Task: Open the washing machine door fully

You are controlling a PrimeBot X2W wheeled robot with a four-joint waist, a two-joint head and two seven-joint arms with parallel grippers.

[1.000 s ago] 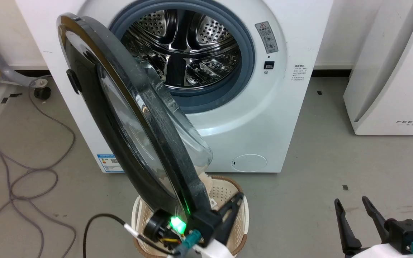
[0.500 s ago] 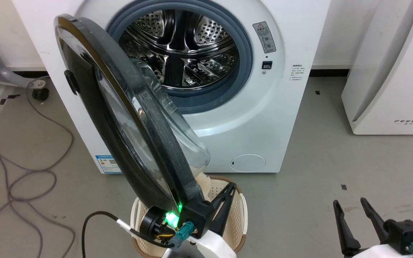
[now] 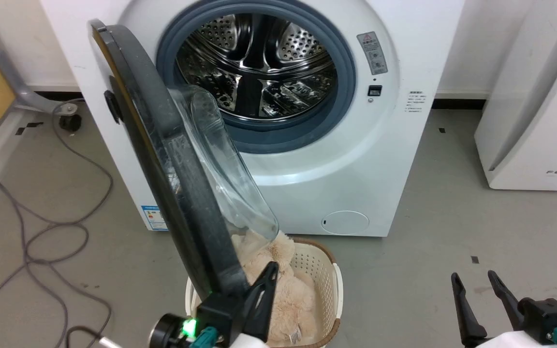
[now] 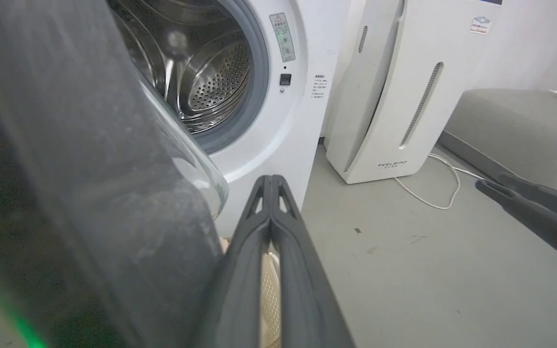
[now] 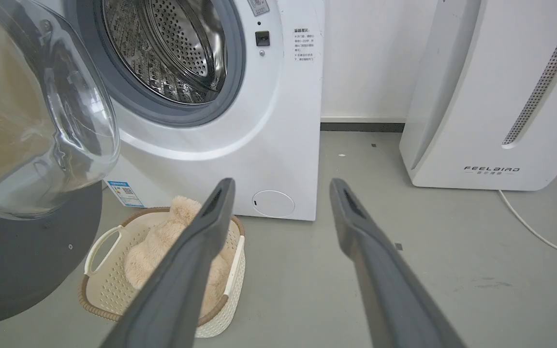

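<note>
The white washing machine (image 3: 307,159) stands ahead with its steel drum mouth (image 3: 259,63) exposed. Its door (image 3: 162,159) hangs from the left hinge, swung far out and seen almost edge-on, with the clear glass bowl (image 3: 220,164) bulging right. My left gripper (image 3: 271,268) is shut at the door's lower edge, on the inner side of the dark rim. In the left wrist view the closed left gripper (image 4: 271,181) lies right beside the door (image 4: 65,169), nothing between its fingers. My right gripper (image 3: 474,285) stands open over bare floor at the lower right, apart from the door (image 5: 32,251).
A cream basket (image 3: 335,290) holding a beige plush toy (image 3: 283,290) sits on the floor under the door's lower edge. The white FEELBIRD appliance (image 3: 535,121) stands at the right. Grey cables (image 3: 41,232) and a castor (image 3: 70,121) lie at the left.
The door has swung further out to the left, my left gripper following its lower edge leftward. The plush toy in the basket is now uncovered. The head camera has shifted slightly.
</note>
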